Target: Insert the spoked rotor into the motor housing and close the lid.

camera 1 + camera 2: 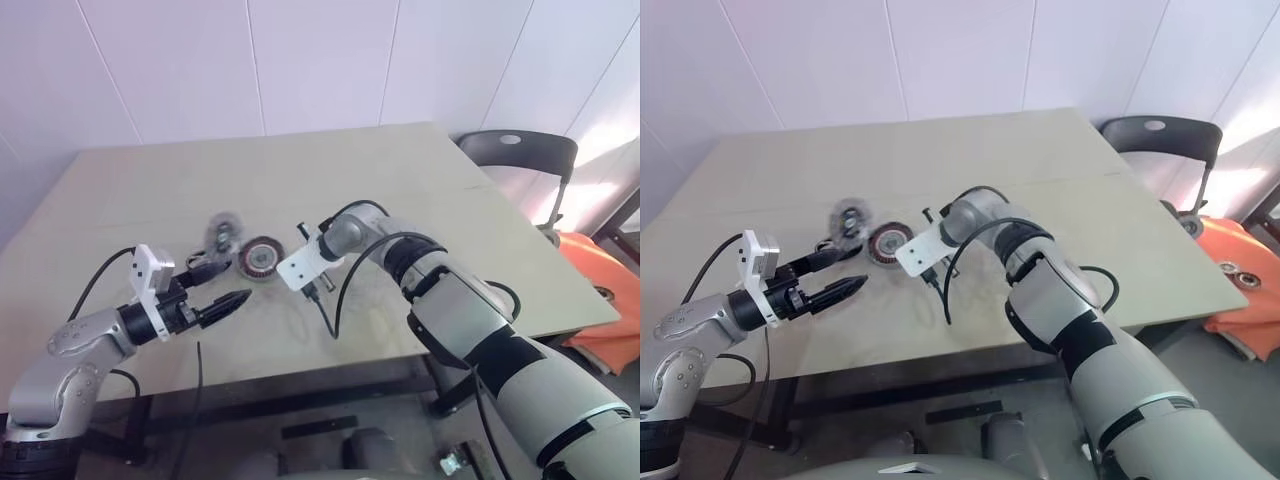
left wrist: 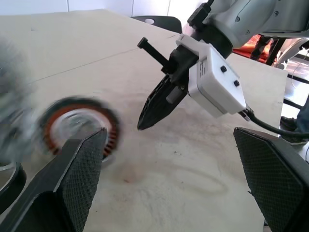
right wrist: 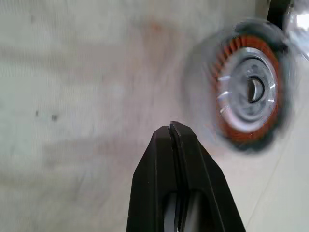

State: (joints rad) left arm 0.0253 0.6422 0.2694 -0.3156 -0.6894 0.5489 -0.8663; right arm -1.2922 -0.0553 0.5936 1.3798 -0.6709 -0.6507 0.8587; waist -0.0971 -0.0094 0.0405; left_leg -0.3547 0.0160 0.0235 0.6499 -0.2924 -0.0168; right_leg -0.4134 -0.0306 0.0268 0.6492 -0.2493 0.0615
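The motor housing [image 1: 260, 258] lies flat on the table, a dark ring with copper-brown windings [image 3: 270, 53]. Inside that ring sits a silver piece with a central hole. The lid [image 1: 222, 230], a grey disc, is just beyond and to the left of the housing. My right gripper [image 3: 171, 128] is shut and empty, pointing down at the bare table a little to the right of the housing [image 2: 79, 130]. My left gripper [image 1: 238, 280] is open and level, just left of the housing, with nothing between its fingers [image 2: 77, 179].
A small dark part [image 1: 830, 243] lies by the lid, under my left gripper's upper finger. A black cable [image 1: 335, 300] hangs from my right wrist over the table. A dark chair [image 1: 520, 155] and an orange object [image 1: 605, 300] stand beyond the table's right edge.
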